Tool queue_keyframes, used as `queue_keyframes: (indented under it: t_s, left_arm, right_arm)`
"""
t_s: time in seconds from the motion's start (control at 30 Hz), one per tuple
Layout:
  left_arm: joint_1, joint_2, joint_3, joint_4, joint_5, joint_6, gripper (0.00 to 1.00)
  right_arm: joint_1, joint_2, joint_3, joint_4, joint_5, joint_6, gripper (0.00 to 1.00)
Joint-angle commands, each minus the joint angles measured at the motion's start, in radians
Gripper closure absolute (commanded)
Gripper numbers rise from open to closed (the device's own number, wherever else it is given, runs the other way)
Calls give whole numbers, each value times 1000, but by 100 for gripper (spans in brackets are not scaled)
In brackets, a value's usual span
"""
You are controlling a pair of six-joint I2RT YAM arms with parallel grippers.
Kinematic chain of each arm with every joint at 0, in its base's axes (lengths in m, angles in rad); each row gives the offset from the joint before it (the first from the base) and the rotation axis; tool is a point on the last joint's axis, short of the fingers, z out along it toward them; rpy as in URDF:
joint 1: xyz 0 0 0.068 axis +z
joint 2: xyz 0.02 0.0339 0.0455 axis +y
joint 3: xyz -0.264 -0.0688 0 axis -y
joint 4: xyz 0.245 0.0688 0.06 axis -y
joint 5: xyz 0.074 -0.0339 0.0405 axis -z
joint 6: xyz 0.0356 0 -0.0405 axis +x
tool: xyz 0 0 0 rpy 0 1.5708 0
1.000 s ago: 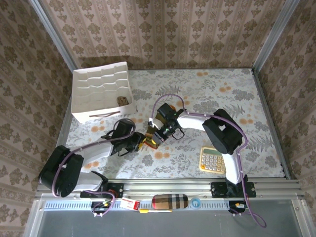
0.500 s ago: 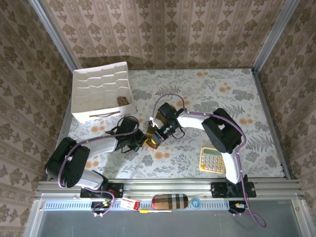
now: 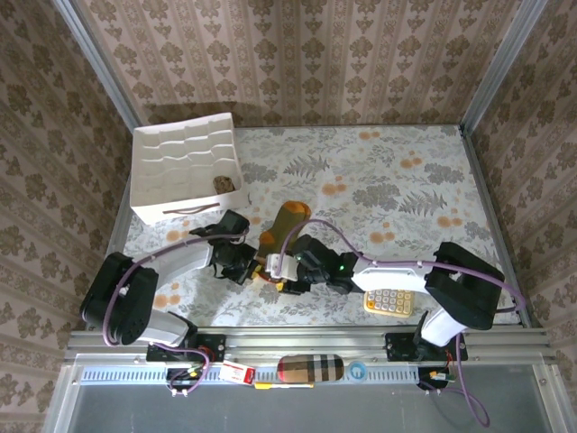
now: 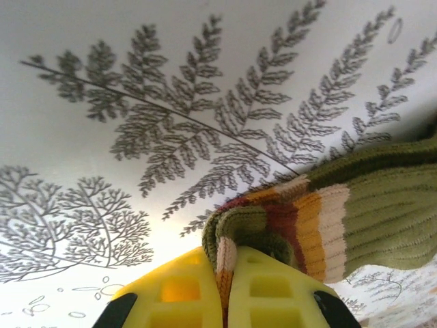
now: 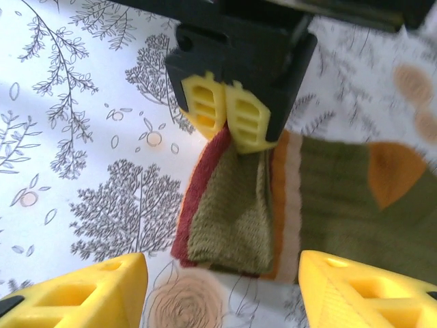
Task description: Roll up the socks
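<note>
A fern-and-flower printed tablecloth (image 3: 397, 180) covers the table. Near its middle lies the olive green sock (image 3: 281, 227), orange toe pointing away from the arms. The left gripper (image 4: 227, 273) is pinched onto its folded striped cuff. The right gripper (image 5: 222, 290) hangs spread wide just beside that same end.

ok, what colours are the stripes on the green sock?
Orange, cream and dark red bands on the olive green sock, clearest in the left wrist view.

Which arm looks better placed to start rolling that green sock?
Left, probably: the left gripper pinches the striped cuff of the olive sock, while the right gripper hangs open nearby, holding nothing.
</note>
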Motion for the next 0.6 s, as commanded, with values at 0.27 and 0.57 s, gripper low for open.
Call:
queue_keyframes:
  t_s: [0.27, 0.57]
  left_arm:
    - [54, 84, 27, -164, 20, 41, 100]
    - [64, 91, 29, -156, 32, 61, 100]
  right_arm:
    - [104, 180, 108, 66, 200, -201, 44]
    - [91, 270, 144, 47, 255, -117, 81]
